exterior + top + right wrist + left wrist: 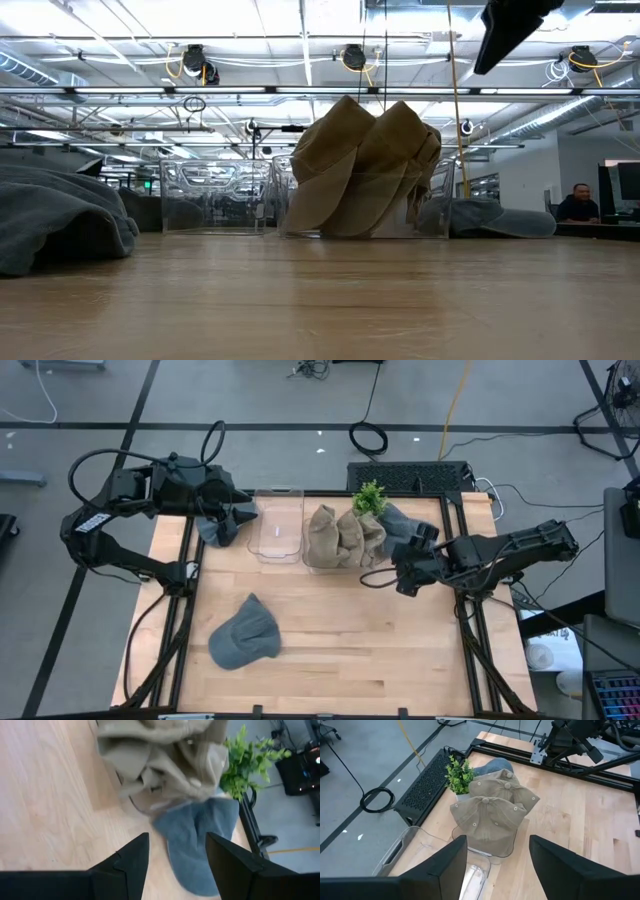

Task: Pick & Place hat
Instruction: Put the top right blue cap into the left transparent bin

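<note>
Several tan hats (345, 536) are piled in a clear bin; they fill the middle of the low view (365, 165). Left of it stands a second clear bin (277, 525). One grey hat (243, 633) lies flat on the near part of the table. Another grey hat (215, 528) lies under my left arm. A blue-grey hat (397, 520) rests beside the plant. My left gripper (248, 515) hovers open at the second bin's left side (497, 840). My right gripper (402, 565) is open above the blue-grey hat (200, 840), not touching it.
A small green plant (369, 498) stands at the far edge behind the tan hats. Black frame rails (468, 630) run along the table's sides. Bare wood (370, 640) lies in the near right part. A person (578, 205) sits in the room beyond.
</note>
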Robot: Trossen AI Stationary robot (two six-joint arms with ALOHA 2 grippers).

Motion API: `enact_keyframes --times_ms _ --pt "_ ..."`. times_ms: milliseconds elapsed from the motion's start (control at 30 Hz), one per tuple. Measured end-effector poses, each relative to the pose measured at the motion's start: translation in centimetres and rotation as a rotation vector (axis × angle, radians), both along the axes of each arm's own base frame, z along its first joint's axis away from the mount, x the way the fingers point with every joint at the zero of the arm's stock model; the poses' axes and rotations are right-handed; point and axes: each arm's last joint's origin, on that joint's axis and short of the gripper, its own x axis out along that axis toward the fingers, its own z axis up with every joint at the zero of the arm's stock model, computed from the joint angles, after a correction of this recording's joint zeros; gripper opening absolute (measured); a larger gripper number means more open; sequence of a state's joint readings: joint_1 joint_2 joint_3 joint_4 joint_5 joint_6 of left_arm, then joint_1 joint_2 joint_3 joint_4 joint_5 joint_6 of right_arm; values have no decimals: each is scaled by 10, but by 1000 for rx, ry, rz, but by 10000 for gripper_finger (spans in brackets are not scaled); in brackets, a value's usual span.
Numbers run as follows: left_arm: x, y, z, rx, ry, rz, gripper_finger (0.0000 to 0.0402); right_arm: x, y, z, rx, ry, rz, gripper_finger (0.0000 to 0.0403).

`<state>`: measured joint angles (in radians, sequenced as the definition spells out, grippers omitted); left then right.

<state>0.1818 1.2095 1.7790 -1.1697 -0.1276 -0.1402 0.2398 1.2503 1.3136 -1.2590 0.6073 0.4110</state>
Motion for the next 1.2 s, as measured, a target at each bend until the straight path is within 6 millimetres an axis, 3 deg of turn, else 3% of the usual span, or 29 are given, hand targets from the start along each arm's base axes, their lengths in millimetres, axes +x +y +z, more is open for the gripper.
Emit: enact_keyframes --times_ms 200,500,633,900,1033,1200 --pt "0 0 0 0 0 0 230 -2 0 -1 10 12 -13 193" --pt "0 0 0 1 0 0 230 -3 0 -2 18 49 29 301" --pt "0 0 0 1 0 0 230 -5 0 -20 29 130 47 329" --pt "0 0 0 1 1 -1 230 -16 -4 -76 152 285 45 330" --pt "0 0 0 0 1 0 230 -26 -12 -84 141 291 56 330" --pt "0 0 0 0 0 1 230 -42 -27 -77 118 239 40 330"
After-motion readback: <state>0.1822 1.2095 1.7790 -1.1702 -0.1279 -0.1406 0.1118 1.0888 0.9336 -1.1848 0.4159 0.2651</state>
